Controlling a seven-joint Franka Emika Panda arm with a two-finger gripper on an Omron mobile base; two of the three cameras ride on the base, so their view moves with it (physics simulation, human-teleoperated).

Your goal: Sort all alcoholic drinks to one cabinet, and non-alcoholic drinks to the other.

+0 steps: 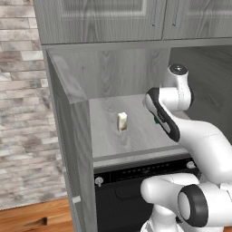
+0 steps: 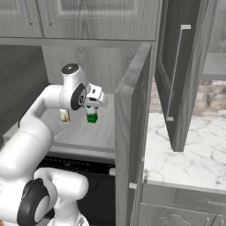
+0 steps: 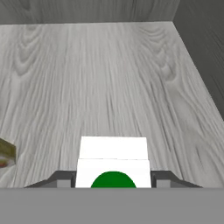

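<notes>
My gripper (image 3: 113, 180) is shut on the green and white carton (image 3: 113, 161), with a dark finger (image 3: 59, 179) pressed to each side of it. In the right base view the gripper (image 2: 92, 108) holds this carton (image 2: 92, 117) low over the grey shelf (image 2: 84, 134) of the narrower cabinet niche. I cannot tell whether it touches the shelf. The cream-yellow carton (image 1: 122, 121) stands upright on the same shelf (image 1: 136, 136), to the left of the held one (image 2: 65, 116), and its edge (image 3: 6, 154) shows at the hand view's left. My arm hides the gripper in the left base view.
A black built-in oven (image 1: 127, 190) sits under the niche. The niche's doors stand open on both sides (image 1: 77, 149) (image 2: 130, 132). The niche's right wall (image 3: 201, 52) is close. A marble counter (image 2: 190, 154) lies to the right, under another open dark door (image 2: 176, 75).
</notes>
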